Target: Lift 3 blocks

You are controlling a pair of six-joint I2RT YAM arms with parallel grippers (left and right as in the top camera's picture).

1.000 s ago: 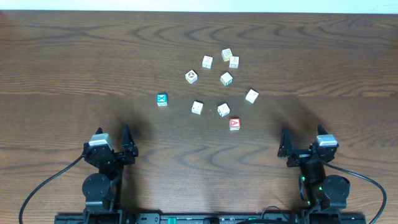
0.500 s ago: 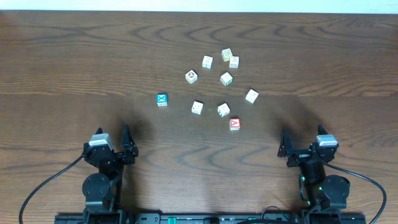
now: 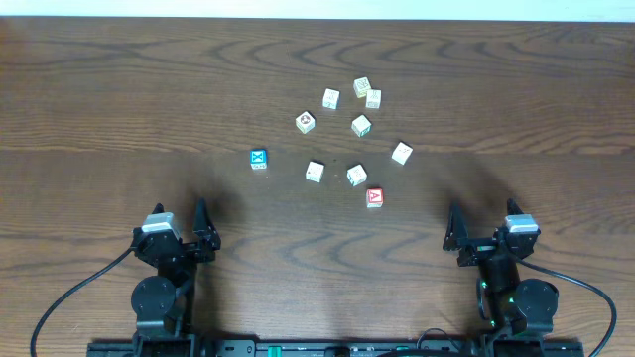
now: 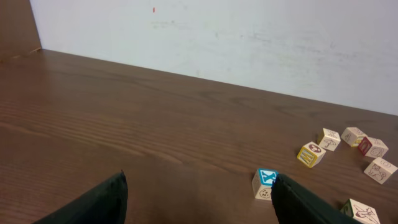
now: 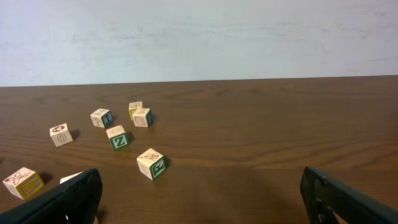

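Status: no block has been lifted, so all three lifts are outstanding. Overhead view: the left gripper [image 3: 179, 220] sits at the lower left of the frame and the right gripper [image 3: 483, 223] at the lower right, both with jaws spread wide and nothing between them. Ten small blocks lie loose on the table [image 3: 99, 89] in the upper centre, well apart from both grippers. The red-topped block [image 3: 374, 197] is the lowest of the group and nearest the right gripper. The whitish-cream block [image 3: 401, 153] lies above and to the right of it, apart from its neighbours. The pale yellow block cannot be singled out with certainty (several cubes read as pale from this height). The blue-topped cube [image 3: 258, 159] sits at the left edge of the group and is not a target. Left wrist view: the fingers [image 4: 99, 202] occupy the bottom corners, wide apart and empty, and the blue-topped cube shows just inside the finger at lower right. Right wrist view: the fingers [image 5: 68, 199] are likewise wide apart and hold nothing. Cubes lie at centre left, and no red top shows clearly. Judgement: the approach has not begun, so reach, grasp and raise are required for each block.
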